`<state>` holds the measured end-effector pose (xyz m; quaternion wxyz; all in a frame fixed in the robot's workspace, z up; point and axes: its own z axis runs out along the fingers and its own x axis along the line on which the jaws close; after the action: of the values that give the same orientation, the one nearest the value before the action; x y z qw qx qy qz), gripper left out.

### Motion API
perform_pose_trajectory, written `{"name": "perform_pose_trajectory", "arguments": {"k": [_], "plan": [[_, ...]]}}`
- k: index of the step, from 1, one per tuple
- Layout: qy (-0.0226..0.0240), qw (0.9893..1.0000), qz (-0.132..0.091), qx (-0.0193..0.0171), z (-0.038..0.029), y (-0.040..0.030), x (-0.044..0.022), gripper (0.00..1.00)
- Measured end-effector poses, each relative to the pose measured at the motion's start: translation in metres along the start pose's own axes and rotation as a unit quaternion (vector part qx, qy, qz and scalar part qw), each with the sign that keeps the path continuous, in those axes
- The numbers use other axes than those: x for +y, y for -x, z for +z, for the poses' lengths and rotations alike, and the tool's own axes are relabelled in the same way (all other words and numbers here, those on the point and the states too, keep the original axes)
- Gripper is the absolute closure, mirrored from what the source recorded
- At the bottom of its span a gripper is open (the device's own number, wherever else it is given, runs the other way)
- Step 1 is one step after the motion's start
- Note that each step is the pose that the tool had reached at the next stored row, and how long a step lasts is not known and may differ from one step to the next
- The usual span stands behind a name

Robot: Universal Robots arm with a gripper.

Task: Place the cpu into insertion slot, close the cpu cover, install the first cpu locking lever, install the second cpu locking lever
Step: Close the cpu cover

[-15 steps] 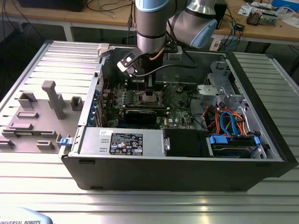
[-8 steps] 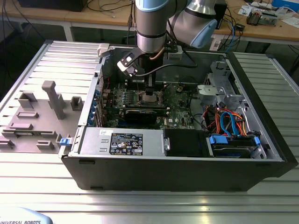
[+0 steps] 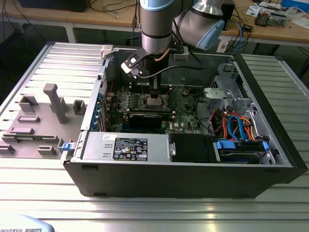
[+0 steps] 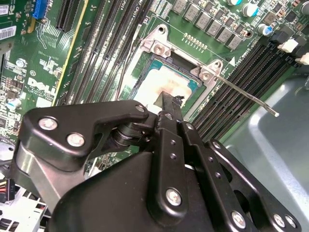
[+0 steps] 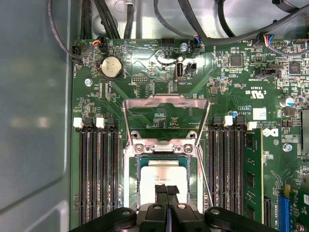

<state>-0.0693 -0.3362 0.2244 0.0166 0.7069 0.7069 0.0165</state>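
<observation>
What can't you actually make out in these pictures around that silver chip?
- First wrist view: part of the cpu and of the insertion slot, hidden under the gripper.
- Second wrist view: whether the fingertips touch the cpu; the gripper's own body covers the contact.
- Exterior view: how the cpu cover stands; too small, with the arm over that spot.

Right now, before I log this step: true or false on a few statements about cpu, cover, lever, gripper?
1. The cpu sits in the insertion slot. True.
2. The cpu cover is shut over the cpu. False: it stands open, with the board showing through its cut-out.
3. The gripper is wide open. False: its fingers are together, over the cpu.
4. One locking lever juts out free. True, in the second wrist view.
</observation>
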Motion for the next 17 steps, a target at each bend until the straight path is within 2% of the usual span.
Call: {"name": "perform_pose_trajectory", "arguments": {"k": [17], "plan": [[0.0,1.0,0.0,0.0,-0.0043,0.0,0.0002,0.89]]}}
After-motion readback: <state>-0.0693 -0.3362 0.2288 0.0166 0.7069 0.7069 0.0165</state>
